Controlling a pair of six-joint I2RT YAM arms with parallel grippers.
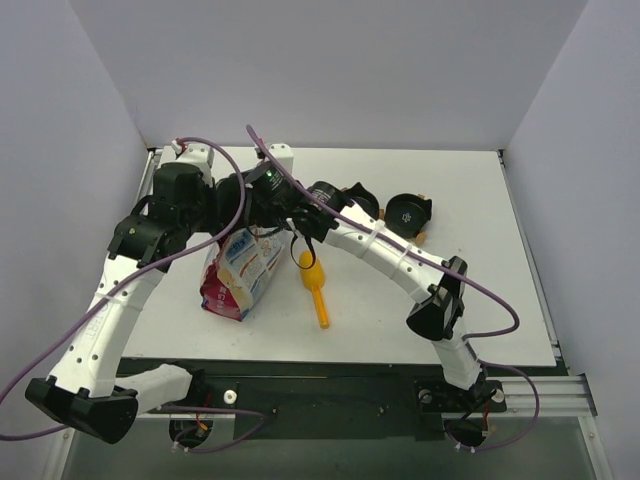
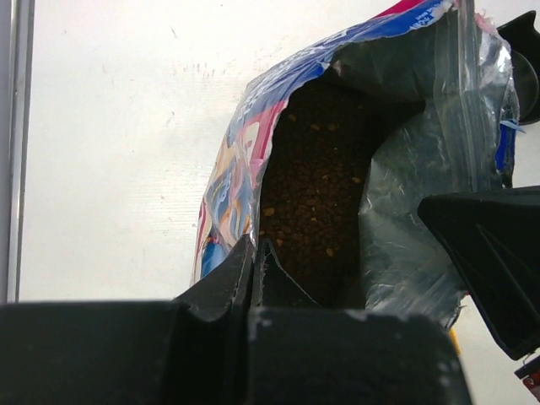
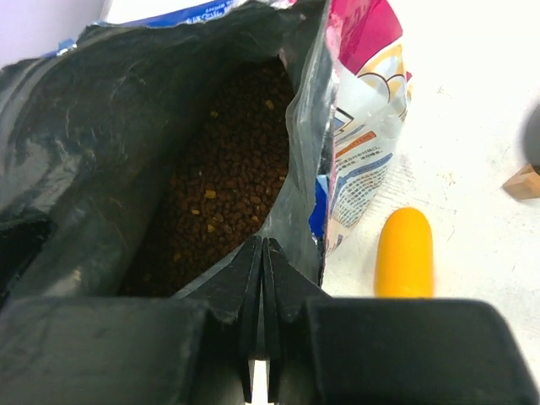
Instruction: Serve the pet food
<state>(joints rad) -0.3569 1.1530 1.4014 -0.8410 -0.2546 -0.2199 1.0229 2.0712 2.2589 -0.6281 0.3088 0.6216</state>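
The open bag [image 1: 240, 275] sits on the left part of the white table [image 1: 444, 230] with small brown pet food [image 2: 316, 186] inside, the left gripper [image 2: 257, 253] and the right gripper [image 3: 263, 249] both pinch its top edges tight, and a yellow scoop [image 1: 315, 290] lies just to its right.

White table [image 1: 480, 290] — pet food bag [image 1: 245, 275], yellow scoop [image 1: 315, 290], 2 black bowls [image 1: 408, 212].

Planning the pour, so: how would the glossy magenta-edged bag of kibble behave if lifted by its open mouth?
Probably floppy: the thin film of the glossy magenta-edged bag is creased and sagging at the mouth. Likely bottom-heavy, since brown kibble pellets fill its lower part. Its shiny surface may slip.
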